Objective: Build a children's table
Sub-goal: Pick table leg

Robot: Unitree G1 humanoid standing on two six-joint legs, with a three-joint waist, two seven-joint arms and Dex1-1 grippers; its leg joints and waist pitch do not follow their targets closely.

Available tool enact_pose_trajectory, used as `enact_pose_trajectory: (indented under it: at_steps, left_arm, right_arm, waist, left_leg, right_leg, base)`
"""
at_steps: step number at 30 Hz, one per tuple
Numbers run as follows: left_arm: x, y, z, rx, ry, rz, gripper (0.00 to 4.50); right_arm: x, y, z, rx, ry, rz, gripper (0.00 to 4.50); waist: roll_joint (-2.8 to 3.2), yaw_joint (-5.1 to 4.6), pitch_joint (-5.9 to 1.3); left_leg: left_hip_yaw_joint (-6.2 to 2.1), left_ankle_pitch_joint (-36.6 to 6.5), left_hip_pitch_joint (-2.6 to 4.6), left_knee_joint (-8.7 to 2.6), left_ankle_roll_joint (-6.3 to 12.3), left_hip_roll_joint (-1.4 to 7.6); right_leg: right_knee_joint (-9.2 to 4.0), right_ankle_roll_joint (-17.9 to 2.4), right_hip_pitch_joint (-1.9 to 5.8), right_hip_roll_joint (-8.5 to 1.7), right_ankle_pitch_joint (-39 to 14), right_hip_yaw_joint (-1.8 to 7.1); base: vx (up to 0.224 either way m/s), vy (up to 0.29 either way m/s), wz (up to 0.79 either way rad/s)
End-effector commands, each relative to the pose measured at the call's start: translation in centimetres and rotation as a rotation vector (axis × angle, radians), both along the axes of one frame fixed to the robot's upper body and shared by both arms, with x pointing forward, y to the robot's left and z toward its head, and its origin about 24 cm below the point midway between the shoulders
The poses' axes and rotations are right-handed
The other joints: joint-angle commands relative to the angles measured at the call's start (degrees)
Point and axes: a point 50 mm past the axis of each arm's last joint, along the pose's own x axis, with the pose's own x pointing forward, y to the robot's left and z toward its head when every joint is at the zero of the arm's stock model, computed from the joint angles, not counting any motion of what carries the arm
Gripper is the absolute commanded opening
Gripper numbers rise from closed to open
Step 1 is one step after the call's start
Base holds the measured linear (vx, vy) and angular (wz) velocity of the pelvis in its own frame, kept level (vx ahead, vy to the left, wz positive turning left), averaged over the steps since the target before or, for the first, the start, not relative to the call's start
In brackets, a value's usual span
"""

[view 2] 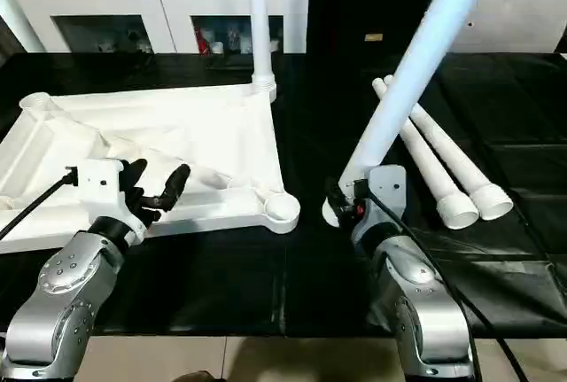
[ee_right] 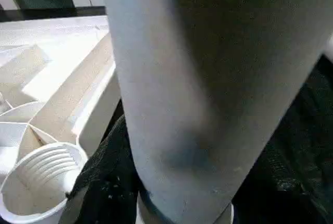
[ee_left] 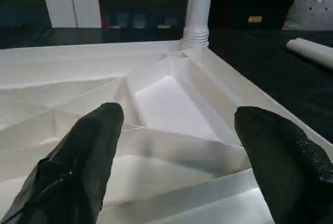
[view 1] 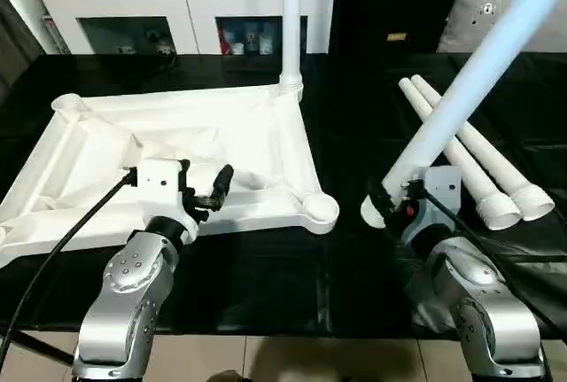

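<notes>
Right gripper (view 1: pixel 390 198) pinches a leg (view 1: pixel 469 81); it should stand it upright over the near socket (view 1: pixel 317 211), left gripper (view 1: pixel 205 187) spread.

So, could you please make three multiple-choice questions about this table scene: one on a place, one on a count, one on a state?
1. Where does the fitted leg stand?
A. far corner socket of the tabletop
B. near corner socket
C. on the cabinet

2. How many loose legs lie on the black surface?
A. one
B. two
C. four

3. What is the right gripper doing?
A. hanging open
B. holding a tilted leg
C. pressing the tabletop

Answers: 1 A, it rises upright from the far corner. 2 B, two lie side by side. 3 B, the fingers clamp its lower end.
</notes>
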Motion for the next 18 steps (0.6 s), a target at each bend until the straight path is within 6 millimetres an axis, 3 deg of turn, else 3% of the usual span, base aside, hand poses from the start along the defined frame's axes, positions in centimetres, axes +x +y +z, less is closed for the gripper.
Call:
enact_pose_trajectory:
  at_steps: [1, 2, 3, 5, 6, 7, 8, 9, 12, 13, 14, 16, 18]
  left_arm:
    - [-0.03, 0.04, 0.36, -0.002, -0.015, 0.004, 3.89]
    - [-0.03, 0.04, 0.36, -0.002, -0.015, 0.004, 3.89]
    - [-0.03, 0.04, 0.36, -0.002, -0.014, 0.005, 3.89]
    - [-0.03, 0.04, 0.37, -0.002, -0.014, 0.004, 3.89]
    - [-0.03, -0.01, 0.37, -0.001, -0.014, -0.002, 3.89]
    - [-0.03, -0.02, 0.38, -0.002, -0.015, -0.005, 3.89]
    - [-0.02, -0.02, 0.39, -0.003, -0.015, -0.007, 3.89]
    - [-0.01, -0.01, 0.42, -0.004, -0.016, -0.007, 3.89]
    - [0.04, 0.07, 0.45, -0.004, -0.016, -0.005, 3.89]
    - [0.04, 0.08, 0.45, -0.004, -0.016, -0.004, 3.89]
    - [0.04, 0.09, 0.45, -0.004, -0.016, -0.004, 3.89]
    - [0.04, 0.11, 0.46, -0.002, -0.017, -0.003, 3.89]
    - [0.02, 0.21, 0.45, -0.001, -0.016, 0.003, 3.89]
  right_arm:
    - [-0.06, 0.26, 0.39, 0.001, -0.015, 0.027, 1.9]
    - [-0.04, 0.25, 0.44, -0.006, -0.019, 0.029, 1.9]
    - [-0.01, 0.21, 0.56, -0.024, -0.032, 0.032, 1.9]
    - [0.01, 0.15, 0.57, -0.022, -0.034, 0.03, 1.9]
    - [0.07, 0.07, 0.58, -0.022, -0.038, 0.028, 1.9]
    - [0.09, 0.05, 0.59, -0.023, -0.04, 0.028, 1.9]
    - [0.11, 0.04, 0.59, -0.025, -0.041, 0.028, 1.9]
    - [0.14, 0.07, 0.64, -0.023, -0.043, 0.03, 1.9]
    - [0.16, 0.24, 0.71, -0.023, -0.046, 0.046, 1.9]
    - [0.16, 0.28, 0.71, -0.023, -0.046, 0.049, 1.9]
    - [0.16, 0.35, 0.69, -0.024, -0.046, 0.054, 1.9]
    - [0.16, 0.44, 0.64, -0.027, -0.047, 0.061, 1.9]
    - [0.2, 0.52, 0.61, -0.026, -0.047, 0.065, 1.9]
  waist:
    - [-0.88, -0.09, -2.81]
    - [-0.91, 0.05, -2.77]
    - [-1.24, 0.03, -2.68]
    - [-1.15, -0.27, -2.73]
    - [-1.04, 0.3, -3.03]
    - [-1.22, -0.32, -2.97]
    - [-1.39, -0.61, -3.11]
    - [-1.45, -0.73, -3.02]
    - [-1.27, -0.81, -2.81]
    - [-0.96, -0.91, -2.36]
    - [-0.96, -0.91, -2.36]
    - [-0.97, -1.33, -1.72]
    - [-1.27, -1.1, -2.04]
  left_leg:
    - [2.69, -15.0, 3.03, -3.86, -6.59, 2.2]
    - [2.97, -16.04, 3.22, -3.88, -8.1, 2.09]
    - [3.68, -18.6, 4.01, -3.43, -9.05, 1.75]
    - [4.13, -20.35, 4.78, -2.98, -8.39, 1.72]
    - [1.85, -18.14, 1.03, -5.63, -3.88, 2.28]
    - [1.65, -17.21, 1.1, -5.46, -2.55, 2.6]
    - [1.72, -16.19, 1.0, -5.23, -1.89, 2.62]
    - [1.82, -17.08, 1.3, -5.16, -1.44, 2.66]
    - [1.59, -22.39, 2.71, -5.46, -1.55, 2.76]
    - [1.45, -26.39, 3.88, -5.84, -1.2, 2.83]
    - [1.45, -26.39, 3.88, -5.84, -1.2, 2.83]
    - [1.37, -30.11, 5.08, -6.07, -0.27, 2.61]
    - [1.56, -27.58, 5.0, -6.23, 0.46, 2.49]
  right_leg:
    - [-4.68, -6.93, -0.2, 1.88, -18.09, 2.28]
    - [-4.71, -5.35, -0.47, 2.52, -19.75, 2.7]
    - [-5.35, -1.05, -1.78, 4.1, -23.9, 3.25]
    - [-5.85, 0.65, -2.78, 4.86, -25.86, 3.28]
    - [-3.88, -1.07, 1.0, 1.17, -21.72, 2.85]
    - [-3.94, -2.03, 0.64, 0.59, -19.35, 2.61]
    - [-3.97, -3.43, 0.87, 0.23, -18.4, 2.44]
    - [-4.17, -4.16, 0.77, 0.03, -20.58, 2.24]
    - [-4.72, -3.85, 0.73, 0.09, -29.15, 1.83]
    - [-5.24, -4.42, 0.73, 0.35, -32.84, 1.12]
    - [-5.24, -4.42, 0.73, 0.35, -32.84, 1.12]
    - [-5.92, -5.73, 1.26, 0.4, -36.51, 0.05]
    - [-5.64, -7.28, 2.33, 0.04, -33.86, 0.52]
  base:
    - [-0.018, 0.019, -0.42]
    - [-0.018, 0.019, -0.42]
    - [-0.043, -0.005, -0.55]
    - [-0.043, 0.011, -0.52]
    - [-0.007, 0.005, -0.26]
    - [0.0, 0.0, 0.0]
    - [0.0, 0.0, 0.0]
    - [0.0, 0.0, 0.0]
    - [0.0, 0.0, 0.0]
    - [0.0, 0.0, 0.0]
    - [0.0, 0.0, 0.0]
    - [0.0, 0.0, 0.0]
    - [0.059, -0.015, 0.03]
